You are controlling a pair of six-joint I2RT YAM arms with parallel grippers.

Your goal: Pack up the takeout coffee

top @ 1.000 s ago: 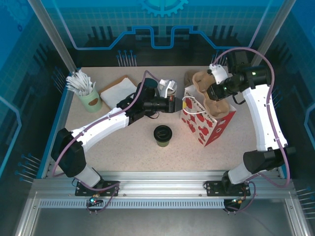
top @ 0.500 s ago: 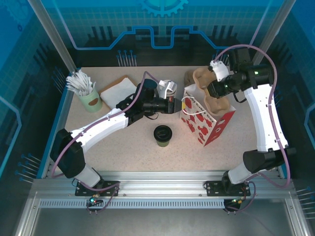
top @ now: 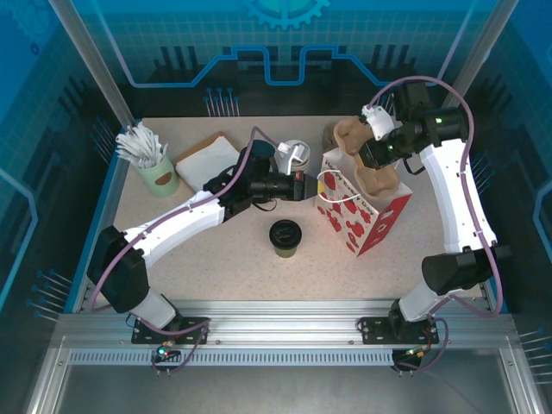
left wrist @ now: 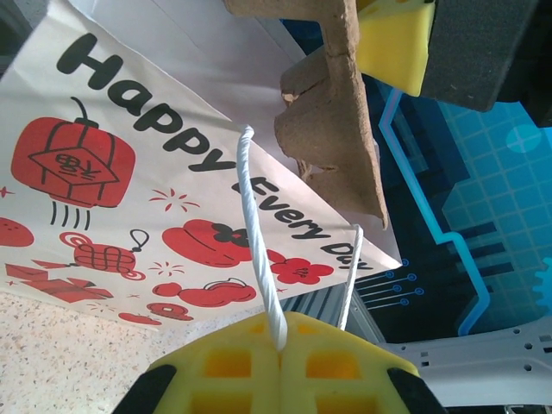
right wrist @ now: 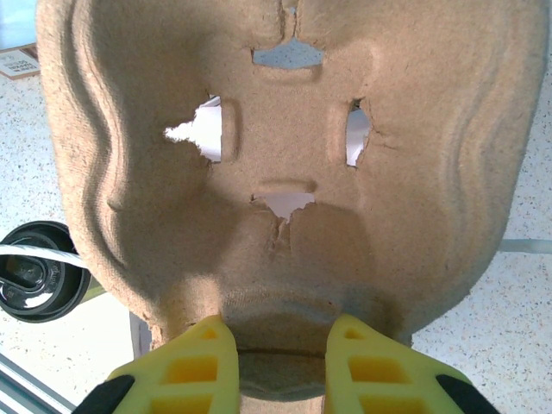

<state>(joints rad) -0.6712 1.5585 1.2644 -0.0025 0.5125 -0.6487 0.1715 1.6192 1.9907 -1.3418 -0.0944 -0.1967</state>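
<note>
The takeout coffee (top: 285, 237), green cup under its black lid, stands alone on the bench (top: 216, 259) on the near-left side of the red-printed paper bag (top: 358, 220), apart from it and touched by neither arm, so the packing proper is not yet done. At the bag's left edge the left tool (top: 304, 185) is clenched on the white cord handle (left wrist: 259, 233), apparently steadying the mouth. Over the bag's far side the right tool (top: 373, 152) grips the middle of a brown pulp carrier (right wrist: 285, 129), tilted at the opening. Seating it and then loading the cup seems to be what remains. The carrier hides the bag's inside, so how deep the carrier sits cannot be told.
</note>
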